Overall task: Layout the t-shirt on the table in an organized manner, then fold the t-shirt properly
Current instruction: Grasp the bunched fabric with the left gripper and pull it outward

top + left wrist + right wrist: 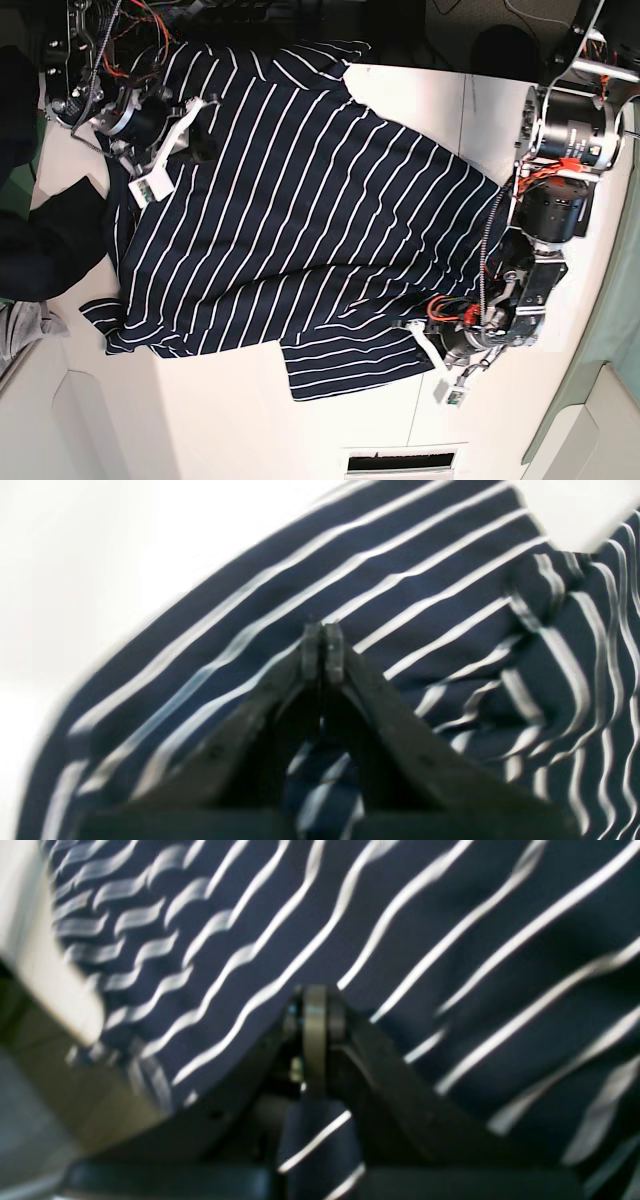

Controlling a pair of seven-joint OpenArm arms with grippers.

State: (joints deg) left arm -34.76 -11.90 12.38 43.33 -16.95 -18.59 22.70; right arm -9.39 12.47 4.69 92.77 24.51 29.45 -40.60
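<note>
The t-shirt [300,210], navy with thin white stripes, lies spread over most of the white table [220,400], with one sleeve hanging toward the near edge. My left gripper [422,337] sits at the shirt's lower right hem. In the left wrist view this gripper [322,650] is shut, with a fold of striped t-shirt [400,580] pinched between its fingers. My right gripper [195,125] is at the shirt's upper left. Its wrist view shows the gripper [315,1010] shut on the t-shirt [450,915] the same way.
A plain dark garment [40,240] and a grey cloth [20,325] lie off the table's left side. The table edge [45,950] and floor beyond it show in the right wrist view. A slotted opening [400,462] sits at the bottom edge.
</note>
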